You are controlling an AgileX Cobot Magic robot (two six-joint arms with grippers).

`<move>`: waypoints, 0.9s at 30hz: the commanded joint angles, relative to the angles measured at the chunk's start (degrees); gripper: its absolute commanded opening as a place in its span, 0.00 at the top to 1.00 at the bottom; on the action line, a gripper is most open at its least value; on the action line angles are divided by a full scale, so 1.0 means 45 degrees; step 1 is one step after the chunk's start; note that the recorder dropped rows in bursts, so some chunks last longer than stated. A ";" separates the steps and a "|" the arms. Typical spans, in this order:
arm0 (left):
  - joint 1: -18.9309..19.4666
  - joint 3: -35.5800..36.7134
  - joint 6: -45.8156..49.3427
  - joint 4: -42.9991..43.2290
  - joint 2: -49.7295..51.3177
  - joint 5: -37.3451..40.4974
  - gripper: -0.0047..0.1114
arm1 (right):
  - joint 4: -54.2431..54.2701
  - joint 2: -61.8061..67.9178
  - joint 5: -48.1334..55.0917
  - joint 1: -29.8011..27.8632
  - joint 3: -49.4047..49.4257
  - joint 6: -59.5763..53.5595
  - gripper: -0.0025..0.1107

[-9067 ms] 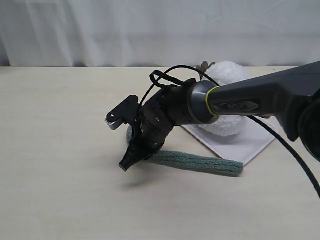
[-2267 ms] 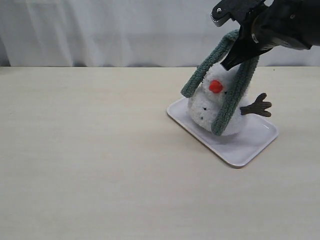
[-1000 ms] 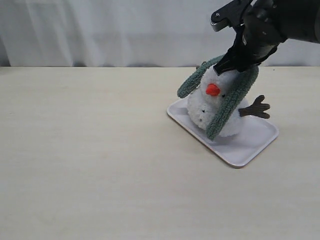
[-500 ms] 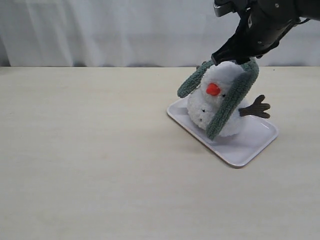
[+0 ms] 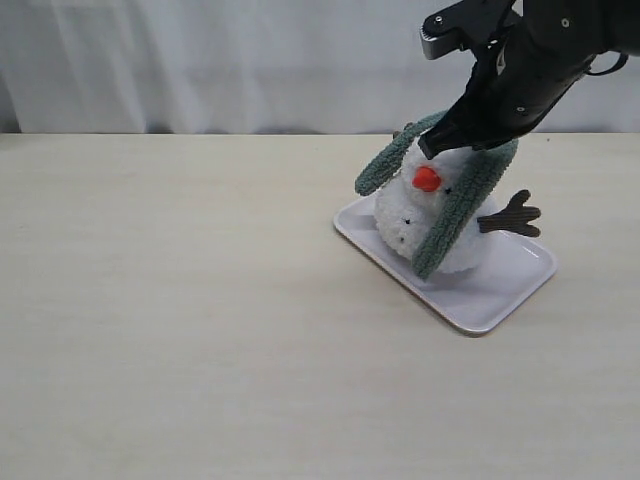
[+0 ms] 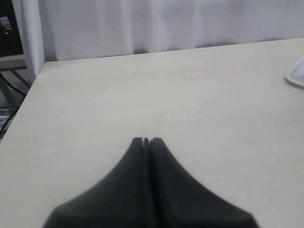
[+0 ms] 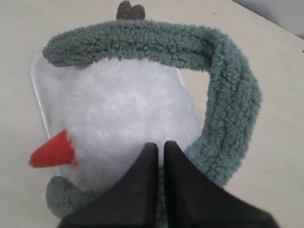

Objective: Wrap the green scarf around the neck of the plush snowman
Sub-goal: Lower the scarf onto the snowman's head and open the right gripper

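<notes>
Found the plush snowman (image 5: 405, 215) sitting on a white tray (image 5: 500, 290) toward the right of the worktop (image 5: 180, 300), orange nose (image 5: 427, 179) facing front. Noted one brown twig arm (image 5: 510, 215) sticking out on the right side of the exterior view.

Saw the green scarf (image 5: 455, 200) looped round the back of the head in a U, high up behind it, not crossed or tied in front. Traced one end jutting out in the air beside the head on the exterior view's left, the other hanging down the front of the body almost to the tray.

Located the right hand (image 5: 432, 150) just over the top of the snowman's head, close to the scarf. Read its fingers (image 7: 147, 166) in the wrist view as pressed nearly together, only a thin slit between, nothing caught there. Could not tell whether the tips touched the plush.

Found the left hand (image 6: 146, 141) only in its own wrist view, clenched tip to tip above bare worktop, holding nothing, well apart from the snowman.
</notes>
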 commanded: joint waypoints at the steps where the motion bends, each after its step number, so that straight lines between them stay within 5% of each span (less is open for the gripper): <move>1: 0.0024 0.0046 -0.0043 -0.0015 -0.0022 -0.0117 0.96 | -0.0607 -0.0062 0.0020 -0.0091 0.0303 -0.0044 0.94; 27: 0.0024 0.0046 -0.0043 -0.0015 -0.0022 -0.0117 0.96 | -0.1613 0.0551 0.0840 -0.0091 -0.0172 0.0235 0.94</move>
